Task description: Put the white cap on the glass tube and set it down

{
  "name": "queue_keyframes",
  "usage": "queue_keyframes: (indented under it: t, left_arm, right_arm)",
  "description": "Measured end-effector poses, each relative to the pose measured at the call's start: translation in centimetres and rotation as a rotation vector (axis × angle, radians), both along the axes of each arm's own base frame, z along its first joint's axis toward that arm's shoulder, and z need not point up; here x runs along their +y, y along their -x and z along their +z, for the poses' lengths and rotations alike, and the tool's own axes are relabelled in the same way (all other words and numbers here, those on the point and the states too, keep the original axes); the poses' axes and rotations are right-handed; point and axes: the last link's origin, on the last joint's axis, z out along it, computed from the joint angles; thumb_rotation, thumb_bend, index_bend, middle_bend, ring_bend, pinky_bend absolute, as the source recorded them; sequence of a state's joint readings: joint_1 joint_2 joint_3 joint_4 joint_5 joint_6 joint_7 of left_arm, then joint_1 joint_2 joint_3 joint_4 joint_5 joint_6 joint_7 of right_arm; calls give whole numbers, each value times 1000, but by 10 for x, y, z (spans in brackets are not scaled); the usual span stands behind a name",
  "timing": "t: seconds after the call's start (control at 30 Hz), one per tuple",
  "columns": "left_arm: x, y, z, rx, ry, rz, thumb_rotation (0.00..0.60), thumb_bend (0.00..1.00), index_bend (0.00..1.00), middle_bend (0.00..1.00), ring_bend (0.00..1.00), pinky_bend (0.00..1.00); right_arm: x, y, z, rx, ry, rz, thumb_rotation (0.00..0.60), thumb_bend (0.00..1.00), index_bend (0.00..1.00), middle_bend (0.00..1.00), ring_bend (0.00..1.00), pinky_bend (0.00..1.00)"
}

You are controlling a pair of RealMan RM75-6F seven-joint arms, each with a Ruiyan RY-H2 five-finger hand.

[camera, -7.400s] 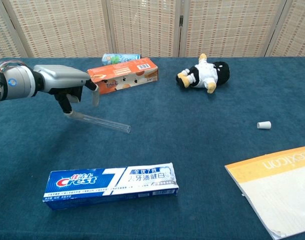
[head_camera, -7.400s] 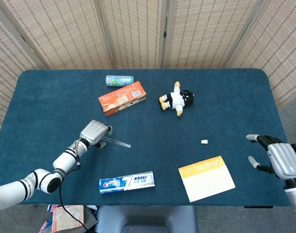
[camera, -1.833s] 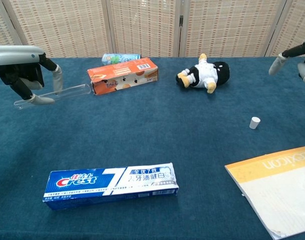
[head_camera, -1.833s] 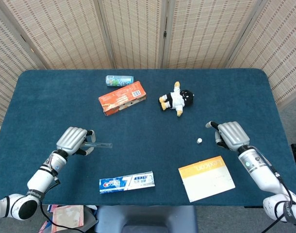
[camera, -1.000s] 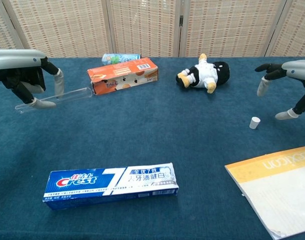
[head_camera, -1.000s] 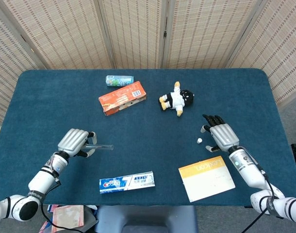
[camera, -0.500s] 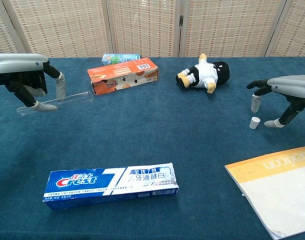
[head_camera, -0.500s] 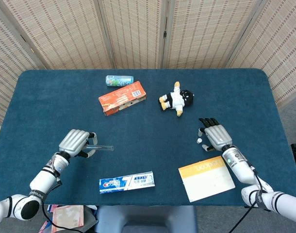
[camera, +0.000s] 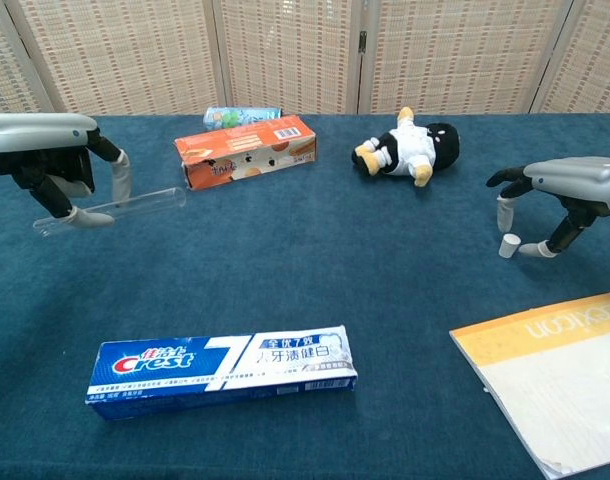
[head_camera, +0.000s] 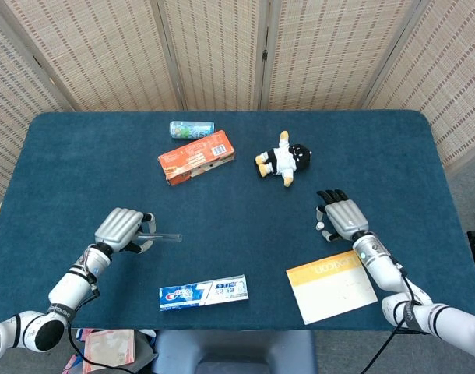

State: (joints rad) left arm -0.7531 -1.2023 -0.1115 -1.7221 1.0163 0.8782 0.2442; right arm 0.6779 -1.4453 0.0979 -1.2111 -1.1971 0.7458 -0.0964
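My left hand holds the clear glass tube off the table, almost level, its round end pointing toward the table's middle. The small white cap stands on the blue cloth at the right. My right hand hovers low over the cap with fingers spread; a fingertip hangs just above it and the thumb lies beside it, neither gripping.
A Crest toothpaste box lies near the front edge, an orange-and-white booklet at the front right. An orange carton, a green can and a small plush doll lie further back. A woven screen stands behind the table.
My right hand has come in from the right and dropped lower over the white cap. The left hand keeps holding the tube, nearly still.
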Motion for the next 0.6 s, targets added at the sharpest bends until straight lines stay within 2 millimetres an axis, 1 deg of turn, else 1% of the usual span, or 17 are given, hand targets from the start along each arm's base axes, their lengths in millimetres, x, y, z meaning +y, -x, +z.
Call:
queue_keyframes:
  t: [0.6]
  left_arm:
    - [0,3,0,-1,-1,7,600,358,671,1000,1000,1000]
  right_arm:
    - [-2,0,-5,-1,-1,-9,600,335,467,106,0,0]
